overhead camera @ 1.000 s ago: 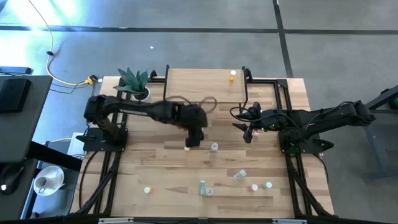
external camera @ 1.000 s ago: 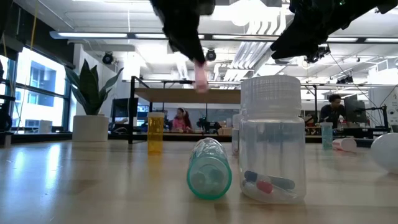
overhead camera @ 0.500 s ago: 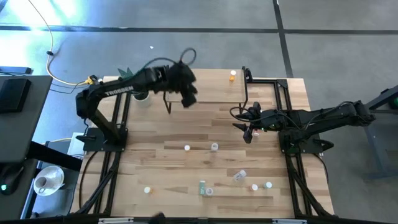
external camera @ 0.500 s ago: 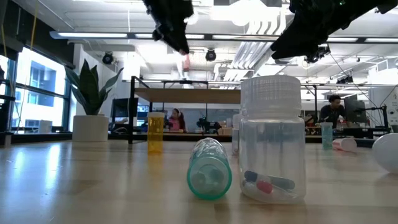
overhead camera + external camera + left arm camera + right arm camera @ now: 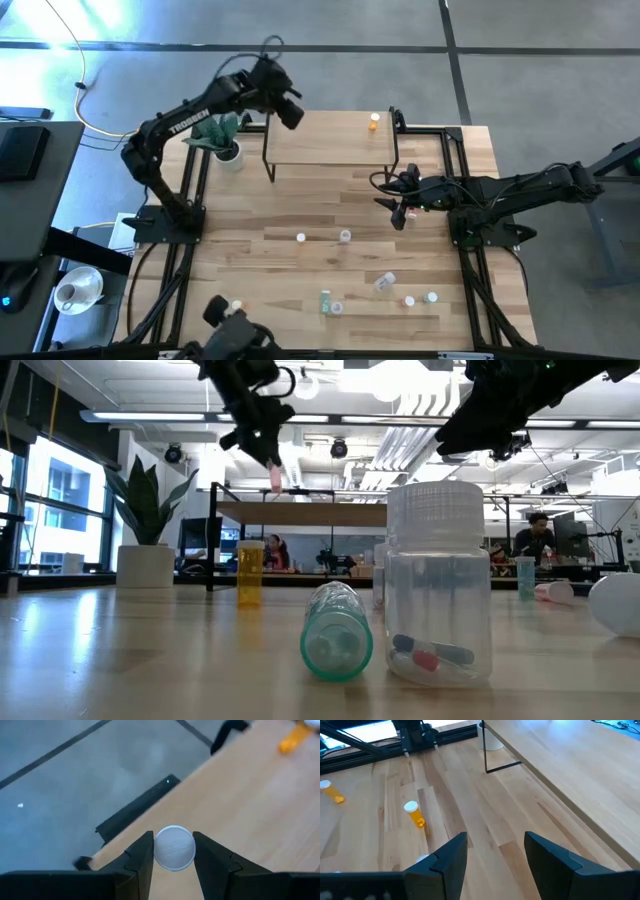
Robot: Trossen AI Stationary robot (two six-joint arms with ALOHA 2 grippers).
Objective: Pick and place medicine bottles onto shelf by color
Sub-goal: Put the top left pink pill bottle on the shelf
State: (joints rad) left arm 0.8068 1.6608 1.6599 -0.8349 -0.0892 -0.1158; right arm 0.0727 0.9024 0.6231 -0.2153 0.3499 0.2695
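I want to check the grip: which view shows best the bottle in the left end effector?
The left wrist view: the bottle sits white cap up between the fingers. The low view shows it pink; the high view hides it.

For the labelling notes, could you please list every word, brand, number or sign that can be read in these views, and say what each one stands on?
"TROSSEN": white lettering along the left arm, read in the high view.
Medicine bottles: no label can be read on them in any view.
Shelf: no text shows on it.
Room behind the table in the low view: any signs there are too small to read.
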